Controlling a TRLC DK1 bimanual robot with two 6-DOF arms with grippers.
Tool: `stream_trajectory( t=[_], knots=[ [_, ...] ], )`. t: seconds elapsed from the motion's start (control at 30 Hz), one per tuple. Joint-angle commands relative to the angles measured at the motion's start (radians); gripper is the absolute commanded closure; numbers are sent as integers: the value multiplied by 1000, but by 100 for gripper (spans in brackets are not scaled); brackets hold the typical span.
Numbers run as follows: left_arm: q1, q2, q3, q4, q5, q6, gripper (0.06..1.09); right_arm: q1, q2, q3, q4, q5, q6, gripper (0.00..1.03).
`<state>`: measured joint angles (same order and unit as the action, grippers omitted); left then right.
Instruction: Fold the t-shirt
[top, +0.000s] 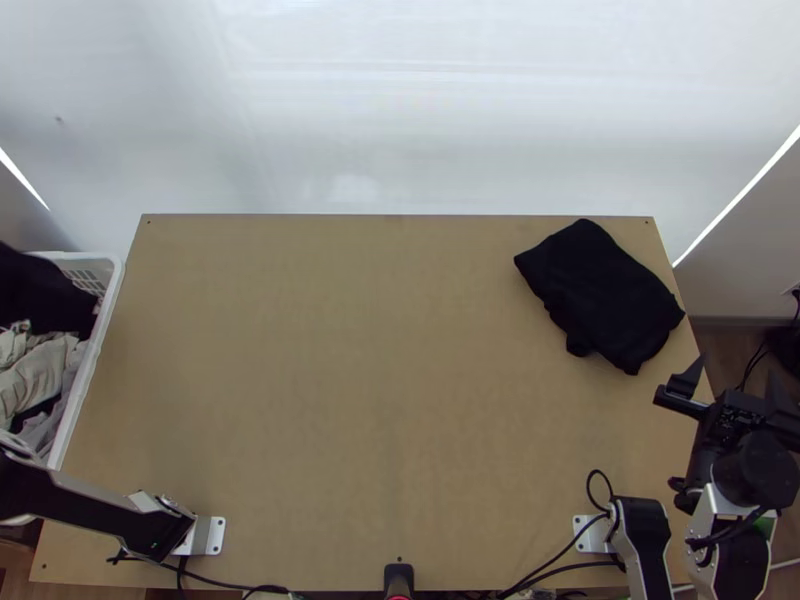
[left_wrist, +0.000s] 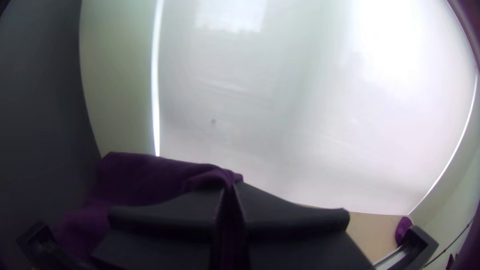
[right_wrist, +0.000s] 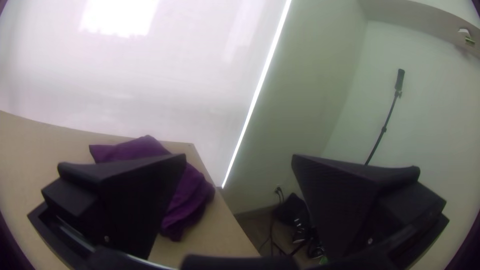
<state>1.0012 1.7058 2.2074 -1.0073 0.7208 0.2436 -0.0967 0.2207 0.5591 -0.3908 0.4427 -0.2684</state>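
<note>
The right hand (top: 737, 370) gapes at the wooden table (top: 380, 400), white backdrop (top: 400, 110) beyond.

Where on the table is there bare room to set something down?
The widest free patch is the middle of the table, between the white basket on the left and the black cloth at far right, back to the far edge. It is crowded at the right edge, by the right gripper, and around both arm mounts.

Rumpled black cloth (right_wrist: 192, 200) on wooden table (right_wrist: 35, 145), right hand (top: 732, 375) spread open, white screen (right_wrist: 165, 75).
</note>
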Motion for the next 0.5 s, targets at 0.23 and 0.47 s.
stream_trajectory(
  t=[0.23, 0.47],
  knots=[
    [-802, -399, -387, 119, -205, -101, 105, 6, -63, -36, -115, -1, 83, 5],
    [-1329, -483, -801, 248, -366, -147, 105, 5, -47, 7, -126, -1, 90, 5]
  ],
)
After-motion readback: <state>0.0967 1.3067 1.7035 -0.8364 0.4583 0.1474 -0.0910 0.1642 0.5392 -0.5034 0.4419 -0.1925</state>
